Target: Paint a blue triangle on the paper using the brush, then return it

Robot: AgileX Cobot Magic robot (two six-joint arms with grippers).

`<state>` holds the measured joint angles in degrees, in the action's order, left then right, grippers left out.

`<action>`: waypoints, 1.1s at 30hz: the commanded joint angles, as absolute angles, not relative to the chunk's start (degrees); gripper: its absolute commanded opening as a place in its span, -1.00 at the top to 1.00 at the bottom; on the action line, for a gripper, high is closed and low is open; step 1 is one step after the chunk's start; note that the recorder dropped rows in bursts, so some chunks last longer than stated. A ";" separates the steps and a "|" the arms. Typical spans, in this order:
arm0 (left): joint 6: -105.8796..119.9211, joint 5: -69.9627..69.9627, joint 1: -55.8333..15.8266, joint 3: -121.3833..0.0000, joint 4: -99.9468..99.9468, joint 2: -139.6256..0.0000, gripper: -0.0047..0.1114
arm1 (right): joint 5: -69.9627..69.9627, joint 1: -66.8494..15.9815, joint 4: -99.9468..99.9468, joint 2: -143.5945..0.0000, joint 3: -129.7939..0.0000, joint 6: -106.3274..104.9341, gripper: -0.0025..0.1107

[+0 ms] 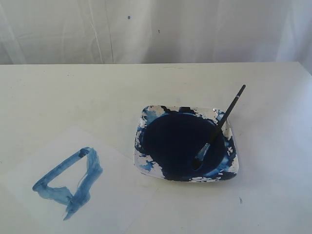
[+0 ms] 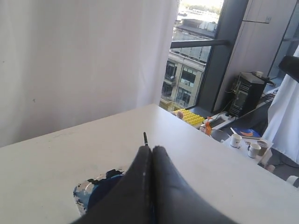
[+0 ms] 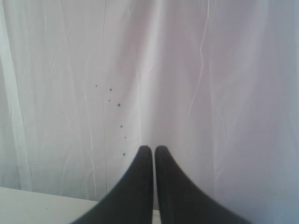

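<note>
The paper [image 1: 122, 195] lies flat on the table [image 1: 73, 92], left of the dish [image 1: 152, 113] and nearer the camera, with its far right edge close to the dish's near left corner. On the left half of the paper is the blue triangle [image 1: 90, 170], a streaky outline with blotchy corners, well apart from the dish.

The dish sits right of the table's middle. Its white rim is smeared with blue, and a dark navy paint pool [image 1: 178, 141] fills its hollow. The brush [image 1: 222, 122] rests in the dish. Its bristles lie in the pool near the near right side. Its black handle slants up and away over the far right rim, and the handle's end is clear of the table. Neither arm shows in the exterior view.

In the left wrist view the left end effector [image 2: 152, 148] is clenched, its two dark fingers pressed together with nothing between them. It is raised above the table [image 2: 196, 154] and touches neither dish nor brush. The dish [image 2: 86, 193] shows past one side of the fingers, and the end of the brush [image 2: 145, 137] handle pokes out just beyond the fingertips.

In the right wrist view the right end effector [image 3: 153, 148] is also clenched and empty. It faces the white curtain [image 3: 210, 93], with only an edge of the table [image 3: 37, 205] showing. Dish, brush and paper are outside that view.
</note>
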<state>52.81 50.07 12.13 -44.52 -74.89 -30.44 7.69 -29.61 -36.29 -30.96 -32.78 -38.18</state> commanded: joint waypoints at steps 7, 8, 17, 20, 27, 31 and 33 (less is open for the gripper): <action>40.48 42.66 11.89 -44.69 -58.30 -27.52 0.92 | 7.70 -29.13 -36.37 -30.79 -32.49 -38.79 0.91; 35.09 41.20 11.89 -44.42 -52.22 -26.80 0.92 | 7.81 -29.13 -36.37 -30.79 -32.49 -38.79 0.91; 2.06 21.82 11.89 -31.11 -13.92 -13.68 0.92 | 7.81 -29.13 -36.37 -30.79 -32.49 -38.79 0.91; 1.93 18.24 11.89 -25.42 -11.83 -9.14 0.92 | 7.81 -29.13 -36.37 -30.79 -32.49 -38.79 0.91; -8.33 15.83 11.56 -11.33 -7.58 -0.67 0.92 | 7.81 -29.13 -36.36 -30.79 -32.49 -38.79 0.91; -9.19 15.95 3.99 -5.93 -1.35 -0.43 0.92 | 7.81 -29.13 -36.36 -30.79 -32.49 -38.79 0.91; -9.19 16.36 1.34 -4.70 -1.28 -0.43 0.92 | 7.81 -29.13 -36.36 -30.79 -32.49 -38.79 0.91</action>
<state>-8.66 16.19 3.59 -5.73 -2.24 -0.81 7.67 -29.61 -36.29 -30.96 -32.78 -38.18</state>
